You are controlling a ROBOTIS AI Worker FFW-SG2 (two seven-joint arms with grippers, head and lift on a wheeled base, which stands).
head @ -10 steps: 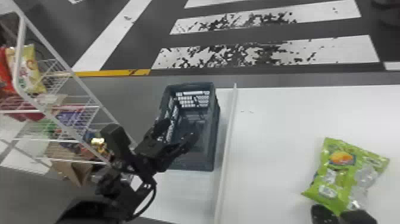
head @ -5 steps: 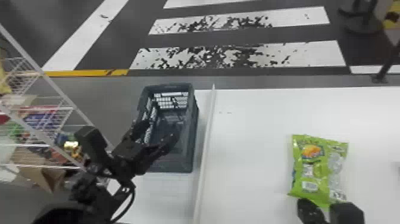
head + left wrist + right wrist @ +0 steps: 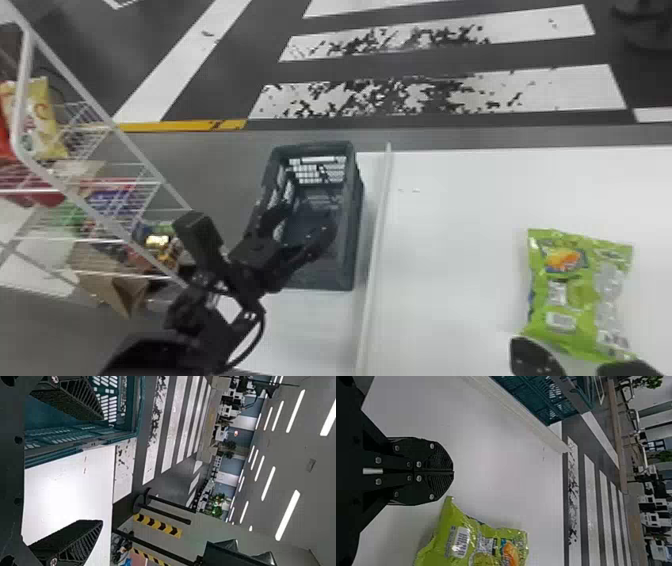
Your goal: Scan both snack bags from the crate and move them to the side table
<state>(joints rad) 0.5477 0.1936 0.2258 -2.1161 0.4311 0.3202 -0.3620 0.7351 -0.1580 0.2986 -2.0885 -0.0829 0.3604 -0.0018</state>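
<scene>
Opens onto a striped floor (image 3: 450,95) beyond both pairs of jaws, past the far edge of a white bench (image 3: 465,240). Closest in, has the right gripper (image 3: 453,471) above the bench, jaws pressed together and pinching nothing. Has the left gripper (image 3: 309,216) over the crate (image 3: 345,260), jaws spread wide with nothing between.

Just ahead of the right jaws and to the right, finds a green snack bag (image 3: 565,295) lying on the bench, one corner near the jaws. Cannot tell a single bag from two overlapping, given the bit of blue peeping out at the edge. Between the two pairs of jaws, meets a raised white strip (image 3: 378,225). Left of the left jaws, comes to a wire rack (image 3: 22,100) holding bright packets (image 3: 42,120).

Seems only partway through: has at least one bag out of the crate. Cannot tell about any scan, nor whether to count this surface as the side table. Probably leaves the remaining scanning and placing to do. Calls next for spreading the right jaws, shifting right and closing on the bag. Risks sliding the light, slippery packet by nudging with closed jaws.
</scene>
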